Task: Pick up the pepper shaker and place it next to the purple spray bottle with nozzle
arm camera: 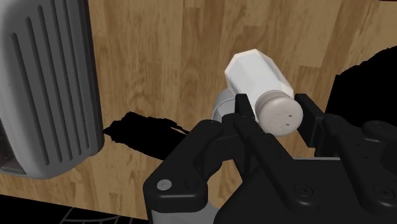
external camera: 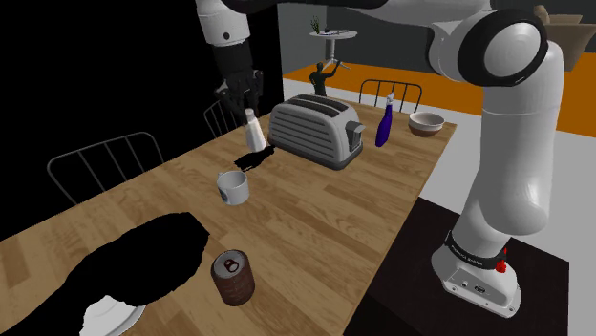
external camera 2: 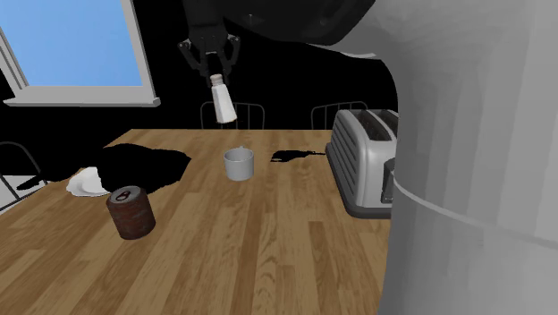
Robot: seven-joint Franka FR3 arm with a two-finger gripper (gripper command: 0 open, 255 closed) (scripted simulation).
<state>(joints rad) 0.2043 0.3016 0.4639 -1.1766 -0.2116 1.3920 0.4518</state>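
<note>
Claw [external camera: 243, 97] clenched on pepper shaker [external camera: 252, 130]: white faceted body, grey perforated cap. Fingers [arm camera: 243, 109] pinch the cap end from both sides. Body hangs below the claw, tilted, clear of the counter [external camera: 315, 220]. Off the wood in the second exterior view too, above the white mug [external camera 2: 238, 164]. In the shoulder view, up in the air over the counter's middle, high above the mug, short of the toaster [external camera: 315, 130]. Purple spray bottle [external camera: 385, 122] upright near the counter's far corner, past the toaster's other end, bowl [external camera: 427, 122] just beside it. Toaster between shaker and bottle, the two well apart. Rusty can [external camera: 232, 278] and white plate [external camera: 113, 315] toward the counter's near end, by a black area [external camera: 143, 262] spread over the wood.
</note>
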